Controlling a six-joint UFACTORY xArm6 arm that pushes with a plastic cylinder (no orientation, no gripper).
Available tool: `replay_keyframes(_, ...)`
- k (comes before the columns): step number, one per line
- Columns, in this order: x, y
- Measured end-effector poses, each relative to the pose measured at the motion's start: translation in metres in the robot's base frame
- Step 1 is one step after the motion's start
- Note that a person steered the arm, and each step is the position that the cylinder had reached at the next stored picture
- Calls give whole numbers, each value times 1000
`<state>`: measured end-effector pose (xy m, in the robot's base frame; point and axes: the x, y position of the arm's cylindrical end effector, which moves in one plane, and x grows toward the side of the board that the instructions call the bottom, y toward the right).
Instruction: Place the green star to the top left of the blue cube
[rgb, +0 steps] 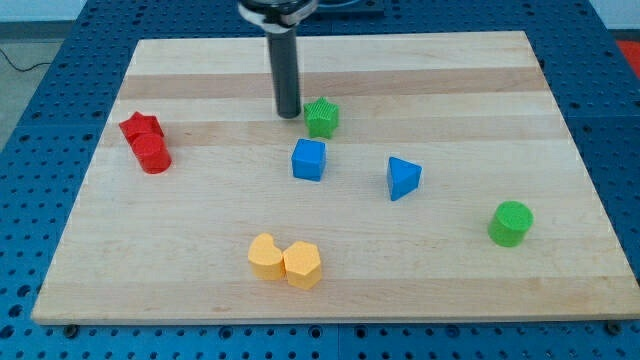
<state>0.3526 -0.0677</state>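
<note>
The blue cube-shaped block (309, 159) sits near the centre of the pale wooden board (200, 260), and the green star-shaped block (322, 117) lies just beyond it, slightly to its right and apart from it, so the task appears unfinished: the star must travel left to reach the far-left side of the cube. Farther back, my tip (288, 113), a plain rod that cannot open or grip, holds nothing and stands just left of the star; contact cannot be confirmed.

One raised view looks obliquely down over the whole wooden board (330, 280).
</note>
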Motion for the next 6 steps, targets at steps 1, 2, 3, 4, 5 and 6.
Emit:
replay_keyframes(1,-9,13)
replay_keyframes(2,-38,52)
replay_keyframes(3,-26,91)
replay_keyframes(4,12,93)
replay_keyframes(5,19,72)
replay_keyframes(6,19,50)
